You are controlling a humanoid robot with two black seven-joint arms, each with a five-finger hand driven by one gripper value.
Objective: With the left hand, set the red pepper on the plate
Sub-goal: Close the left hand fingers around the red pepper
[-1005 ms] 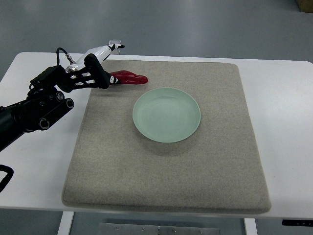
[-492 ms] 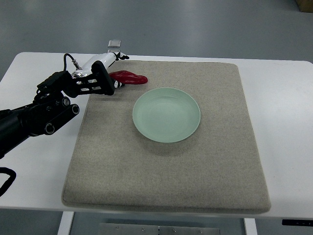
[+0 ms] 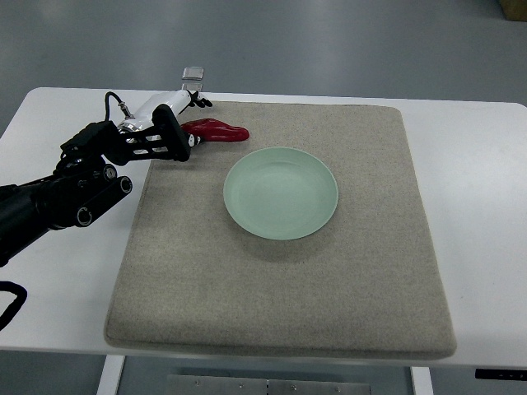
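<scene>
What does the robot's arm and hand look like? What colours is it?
The left arm is chunky and black, with round joints and small silver bolts. The left hand has a shiny white-and-silver back and small black fingers. A thin black cable loops up behind the hand. No right arm shows.

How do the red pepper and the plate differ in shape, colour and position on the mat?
The red pepper is long, narrow and glossy dark red; the plate is round, shallow and pale green. The pepper lies near the far left corner of the grey mat, right beside the left hand; the plate sits nearer the mat's middle, clear of the hand. The pepper takes up far less of the mat than the plate. Both rest on the mat, apart from each other.
</scene>
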